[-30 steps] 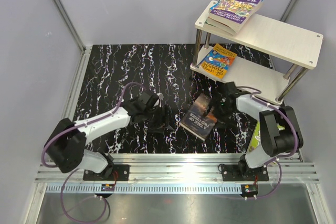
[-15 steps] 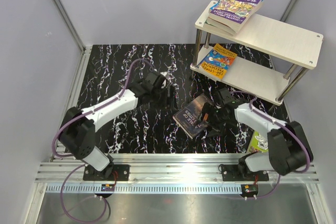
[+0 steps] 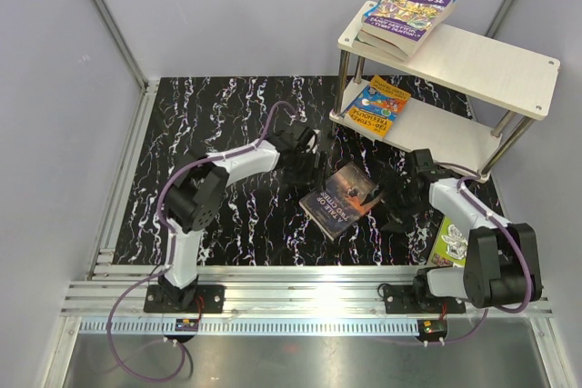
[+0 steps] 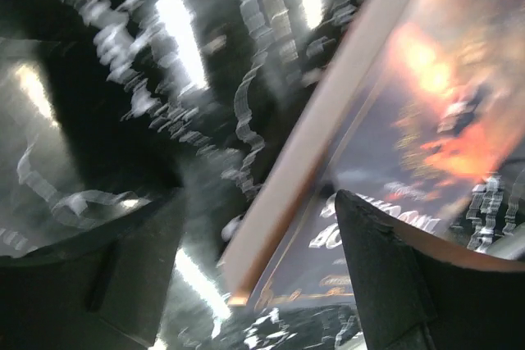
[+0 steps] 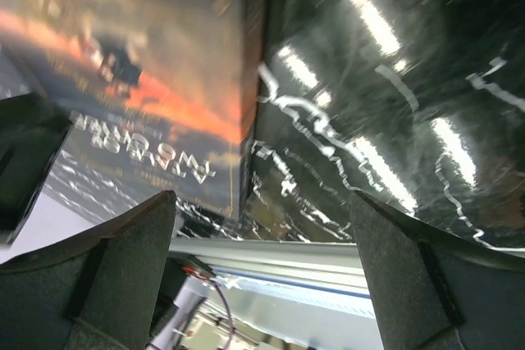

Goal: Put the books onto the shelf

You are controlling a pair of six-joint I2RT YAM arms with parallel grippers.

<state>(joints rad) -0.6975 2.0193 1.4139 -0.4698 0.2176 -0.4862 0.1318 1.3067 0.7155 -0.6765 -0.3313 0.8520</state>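
From the top camera I see the dark book (image 3: 341, 199) lying flat on the table (image 3: 200, 134), in front of the shelf (image 3: 473, 65) and between my two arms. The left gripper (image 3: 314, 163) sits just beside its upper left corner, and the right gripper (image 3: 396, 193) is just off its right edge. Both look released, holding nothing. A stack (image 3: 405, 15) of books rests on the shelf's top board at its left end, an orange book (image 3: 380, 106) lies on the lower board, and a green book (image 3: 450, 241) lies by the right arm's base.

On the left wrist camera the picture is blurred. The jaws stand wide apart above the table, and the dark book's pale page edge runs slantwise between them, ungripped.

On the right wrist camera the jaws are spread wide. The dark book's cover fills the upper left and bare table the right; nothing is clamped.
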